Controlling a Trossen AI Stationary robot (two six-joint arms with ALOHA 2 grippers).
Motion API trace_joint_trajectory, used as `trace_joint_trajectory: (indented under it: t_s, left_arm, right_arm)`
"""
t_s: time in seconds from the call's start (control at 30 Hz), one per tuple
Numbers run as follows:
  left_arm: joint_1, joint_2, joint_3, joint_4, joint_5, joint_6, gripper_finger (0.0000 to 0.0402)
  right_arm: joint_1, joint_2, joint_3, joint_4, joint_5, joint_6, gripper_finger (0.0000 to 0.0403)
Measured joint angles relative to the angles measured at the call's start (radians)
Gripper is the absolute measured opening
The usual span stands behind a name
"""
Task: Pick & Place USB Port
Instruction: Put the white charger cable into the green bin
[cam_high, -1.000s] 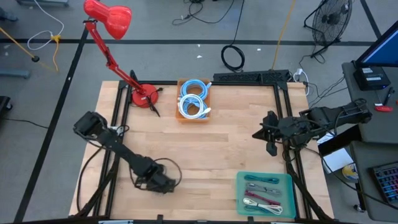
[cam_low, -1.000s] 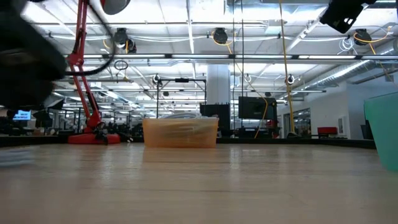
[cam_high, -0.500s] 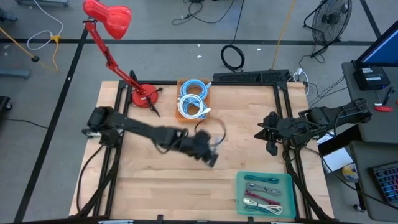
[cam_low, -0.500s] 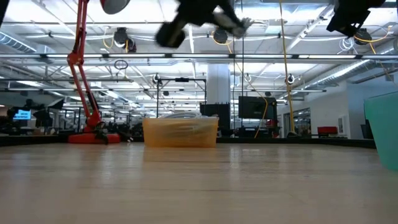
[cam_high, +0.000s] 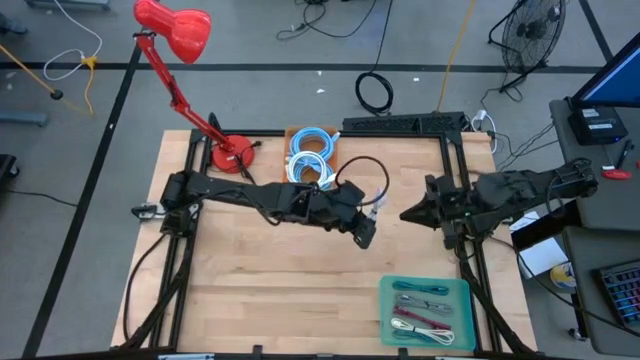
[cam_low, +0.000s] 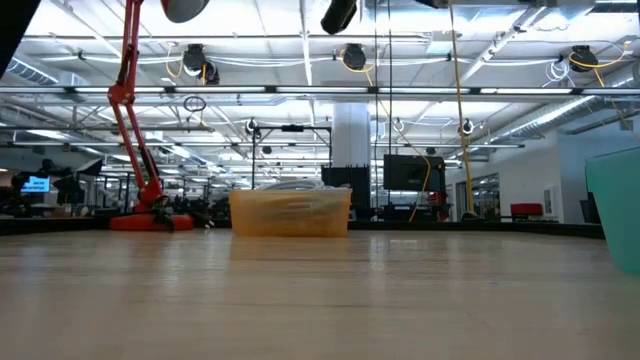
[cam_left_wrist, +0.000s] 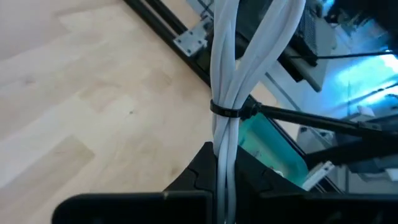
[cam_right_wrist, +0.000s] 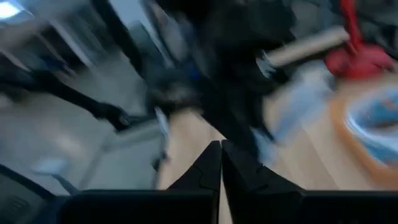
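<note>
Since the earlier frames the left arm has swung from the near-left of the table out across its middle, carrying a bundle of white cable, while the right arm has edged slightly inward.

High view: the left gripper (cam_high: 366, 232) hangs over the centre of the wooden table (cam_high: 250, 290), just in front of the orange bin (cam_high: 312, 160) of blue cables. A thin white stub of the cable bundle (cam_high: 377, 209) shows beside the gripper. The right gripper (cam_high: 412, 213) points toward it from the table's right side, near but not touching. The teal tray (cam_high: 426, 311) with a few cables sits at the near right corner, and the red desk lamp (cam_high: 175, 30) stands at the far left.

Low view: only a dark part of an arm shows at the top edge (which arm it is I cannot tell); the bin (cam_low: 290, 213) and the lamp's base (cam_low: 150, 222) stand on the far side, and the tray's wall (cam_low: 614, 205) shows at the right edge.

Left wrist view: the fingers (cam_left_wrist: 199, 177) are clenched on the white cable bundle (cam_left_wrist: 227, 81), which is cinched by a black tie, above bare wood with the tray (cam_left_wrist: 273, 146) beyond.

Right wrist view: blurred; the right jaws are closed together on nothing, with the bin (cam_right_wrist: 373, 124) and lamp base (cam_right_wrist: 357, 59) beyond
</note>
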Motion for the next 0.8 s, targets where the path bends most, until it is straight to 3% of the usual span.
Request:
trace_joint_trajectory:
  t_s: [0.1,0.3,0.47,0.6,0.8]
  left_arm:
    - [0.001,0.0,0.0,0.017,-0.034,0.005,0.0016]
    - [-0.015,0.0,0.0,0.116,-0.105,0.024,0.0016]
    - [-0.03,-0.001,0.0,0.166,-0.087,0.033,0.0016]
    - [-0.049,-0.002,0.0,0.158,-0.098,0.039,0.0016]
    - [-0.083,-0.002,0.0,0.166,-0.106,0.032,0.0016]
  right_arm:
    - [-0.003,0.004,0.0,0.093,-0.024,-0.018,0.0023]
    - [-0.016,0.047,-0.001,0.064,-0.023,0.013,0.011]
    - [-0.016,0.069,-0.001,0.113,-0.018,0.018,0.0171]
    - [-0.021,0.078,-0.001,0.123,-0.016,0.01,0.0188]
    - [-0.044,0.086,-0.001,0.124,-0.017,0.009,0.0181]
